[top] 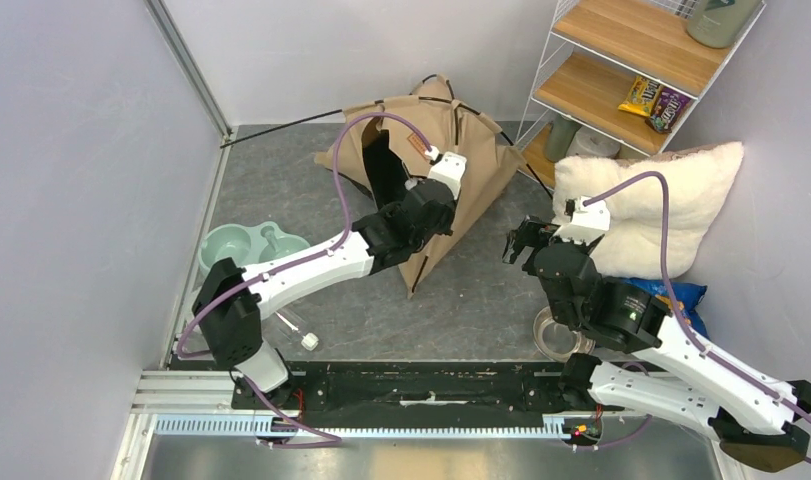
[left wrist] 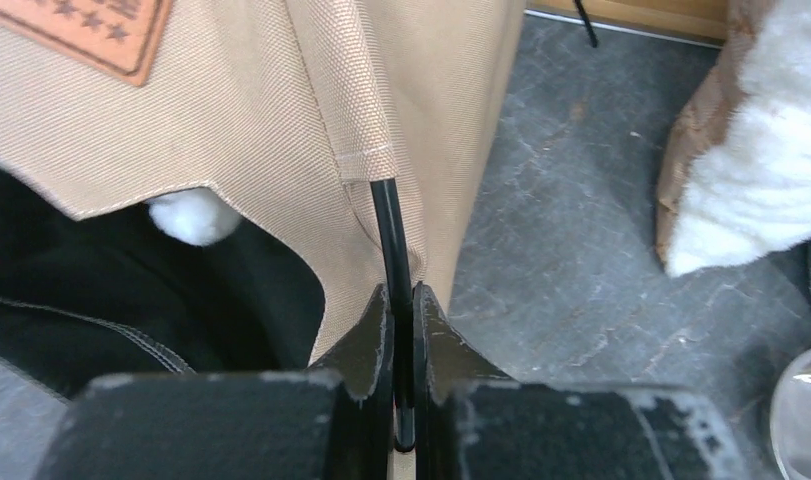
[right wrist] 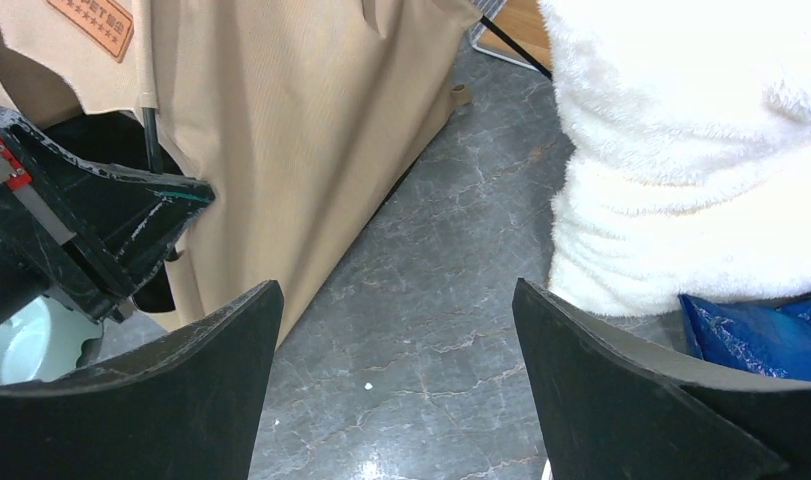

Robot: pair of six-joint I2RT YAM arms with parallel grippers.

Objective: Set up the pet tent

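You have the tan fabric pet tent with the black base [top: 459,150] toward the far middle of the grey marbled counter [top: 311,190], between the mint green double pet bowl [top: 246,245] and the fluffy white pillow [top: 661,200]. It is only partly up. The top view shows it rising to a peak where the thin black poles cross, but the fabric sags and folds around the dark doorway, and the front corner lies slack on the counter. One pole end sticks out from the tent's far left side, low over the counter, so I judge that the frame is not tensioned yet.

Your left end effector [left wrist: 402,300] is closed tight on a thin black pole [left wrist: 389,230] just below the spot where it leaves the stitched fabric sleeve, beside the doorway and under the brown leather label patch [left wrist: 91,30]. That grip is the only step I can confirm as done.

Your right end effector [right wrist: 396,290] is spread wide and holds nothing. It hovers over bare counter between the tent's right flank and the pillow, touching neither.

What seems left is seating the gripped pole end at its corner, pulling the fabric taut, and dealing with the stray pole end on the left. The pictures do not show whether the other corners are already seated.
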